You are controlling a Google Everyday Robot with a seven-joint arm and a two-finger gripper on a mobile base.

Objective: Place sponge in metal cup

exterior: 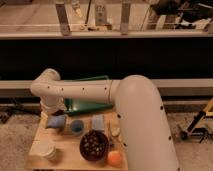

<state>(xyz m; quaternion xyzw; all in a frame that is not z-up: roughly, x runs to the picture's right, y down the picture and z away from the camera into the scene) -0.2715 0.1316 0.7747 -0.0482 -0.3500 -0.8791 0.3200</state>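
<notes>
The gripper (52, 112) hung at the counter's (67, 150) far-left corner, nine o'clock of the green tray (87, 106); the sponge (56, 121) lay just under it at six o'clock; no metal cup was identifiable.

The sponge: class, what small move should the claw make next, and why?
Probably lower onto the sponge. The claw sits at the table's left rear, right above the sponge, which lies left of the small blue cup. Nothing shows it lifted yet.
</notes>
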